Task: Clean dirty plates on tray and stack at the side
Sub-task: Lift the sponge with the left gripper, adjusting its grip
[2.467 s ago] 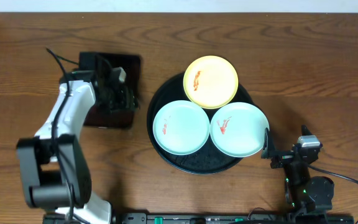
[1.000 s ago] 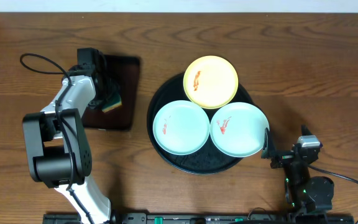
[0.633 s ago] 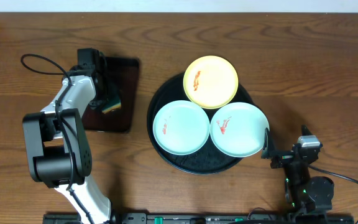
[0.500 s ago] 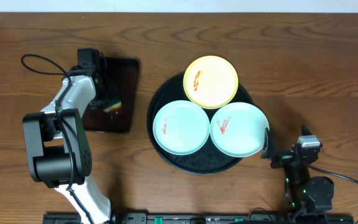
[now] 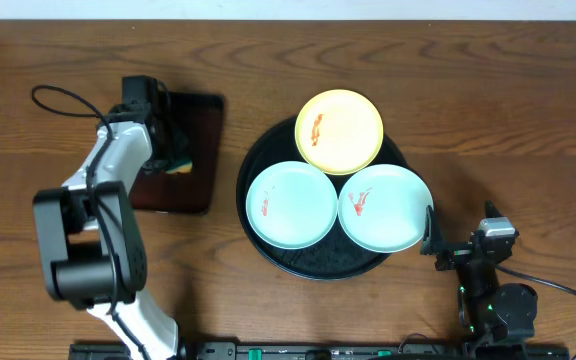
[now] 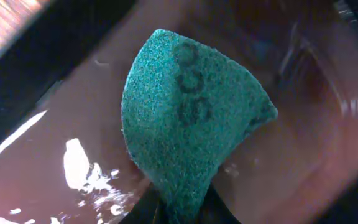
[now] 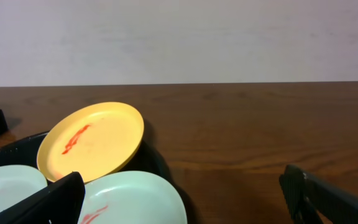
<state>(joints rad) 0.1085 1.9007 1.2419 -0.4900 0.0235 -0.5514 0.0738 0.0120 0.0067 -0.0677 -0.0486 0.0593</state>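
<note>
A round black tray point(image 5: 268, 245) holds three plates with red smears: a yellow one point(image 5: 340, 130) at the back, a pale blue one point(image 5: 291, 205) front left, another pale blue one point(image 5: 385, 207) front right. My left gripper point(image 5: 173, 155) hangs over a small brown tray, shut on a green sponge point(image 6: 191, 118), which is pinched at its lower tip between the jaws point(image 6: 180, 208). My right gripper point(image 7: 185, 205) stands open and empty at the tray's right edge. The yellow plate point(image 7: 92, 140) and the nearer blue plate point(image 7: 135, 199) lie ahead of it.
The rectangular dark brown tray point(image 5: 203, 110) lies left of the black tray, with a glossy wet-looking bottom point(image 6: 73, 168). A black cable point(image 5: 58, 95) loops behind the left arm. The right arm's base point(image 5: 493, 305) sits at the table's front right.
My left gripper has shut on the green sponge over the brown tray, squeezing it narrow. The plates and the right arm have not moved.
</note>
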